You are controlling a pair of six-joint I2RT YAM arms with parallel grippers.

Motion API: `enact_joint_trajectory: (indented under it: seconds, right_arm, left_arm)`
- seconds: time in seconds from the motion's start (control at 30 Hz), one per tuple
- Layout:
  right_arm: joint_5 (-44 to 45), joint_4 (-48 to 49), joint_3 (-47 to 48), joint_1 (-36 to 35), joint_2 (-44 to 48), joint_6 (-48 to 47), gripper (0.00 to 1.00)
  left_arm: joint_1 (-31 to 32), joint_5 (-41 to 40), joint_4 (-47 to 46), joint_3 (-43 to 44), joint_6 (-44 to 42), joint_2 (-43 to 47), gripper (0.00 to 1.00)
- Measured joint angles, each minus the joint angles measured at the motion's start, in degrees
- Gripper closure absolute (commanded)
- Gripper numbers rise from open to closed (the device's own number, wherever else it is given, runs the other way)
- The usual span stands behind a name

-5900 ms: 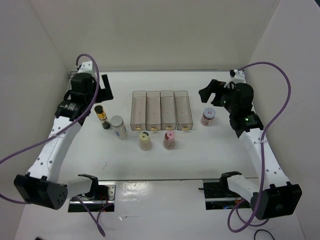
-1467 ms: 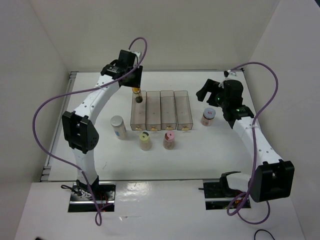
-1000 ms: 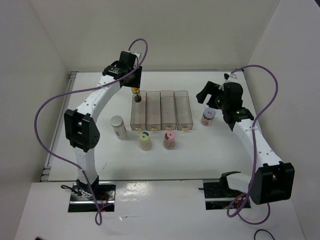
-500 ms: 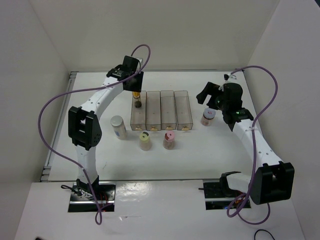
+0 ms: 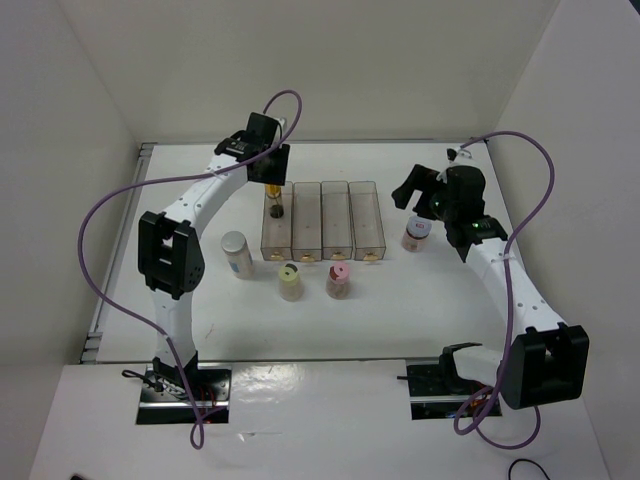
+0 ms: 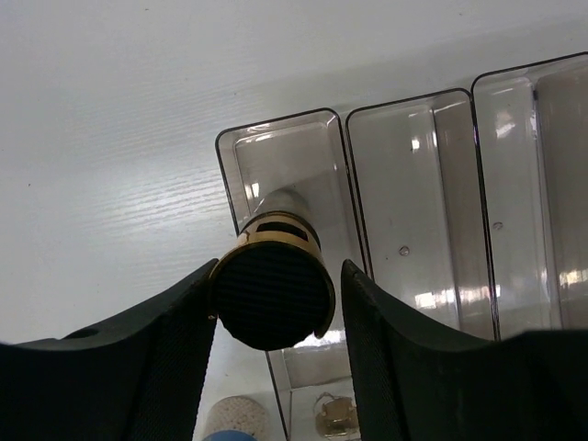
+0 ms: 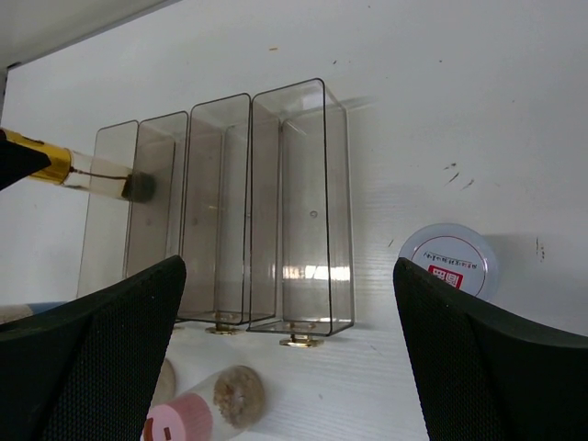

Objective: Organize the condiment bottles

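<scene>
— Under the left gripper (image 6: 276, 271), what is there?
— The dark bottle with the gold band (image 6: 273, 294), top up between the fingers, its lower end down inside the far end of the leftmost bin (image 6: 285, 156). Both fingers stand right at the cap. Whether they pinch it or have let go, I cannot tell.
— How much room around it?
— Little. The bin's long walls run close on either side of the bottle, and its far end wall lies just beyond the hand. To the hand's right, the second bin (image 6: 413, 184) sits wall to wall with the first. Past the far rim and off to the hand's left lies open table (image 6: 110, 138).
— And the other arm?
— The right gripper (image 7: 287, 268) is spread wide and holds nothing. The white-lidded jar (image 7: 455, 260) stands below it on its right finger's side, just beside the rightmost bin (image 7: 312, 184), with open table beyond.
— Where do the views differ?
— The left wrist camera sees the bottle end-on: a dark ribbed top and a gold collar. The right wrist camera sees it from the side: gold band, clear neck, dark end within the bin. Only the top view shows whole the white grey-lidded bottle (image 5: 236, 252), the beige yellow-lidded bottle (image 5: 290, 280) and the brown pink-lidded bottle (image 5: 339, 280), all nearer the arm bases than either hand
</scene>
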State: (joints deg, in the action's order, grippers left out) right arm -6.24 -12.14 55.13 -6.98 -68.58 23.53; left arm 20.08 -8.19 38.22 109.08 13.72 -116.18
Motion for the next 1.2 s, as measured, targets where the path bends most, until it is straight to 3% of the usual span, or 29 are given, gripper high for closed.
enact_joint_trajectory:
  seconds: [0.3,0.63,0.9,1.0,1.2]
  right_arm:
    - [-0.37,-0.90,0.24,0.00,0.00,-0.44,0.02]
    - [-1.75,-1.05,0.33,0.00,0.24,-0.44,0.02]
    - [-3.74,-1.36,2.64,0.00,0.24,-1.07,0.02]
    - [-4.20,-1.22,4.87,-0.28,-0.24,-1.70,0.02]
    - [-5.25,-1.14,7.89,-1.16,-3.52,-3.10,0.02]
  left_arm:
    - [0.00,0.11,-0.76,0.00,-0.07,0.00,0.00]
    - [0.00,2.64,2.69,4.46,0.02,1.77,0.00]
    - [-0.61,0.81,5.64,6.21,1.44,16.52,0.00]
    - [-3.06,-0.24,4.87,0.07,3.08,26.23,0.00]
    - [-7.17,-1.42,5.95,-22.10,6.67,43.67,0.00]
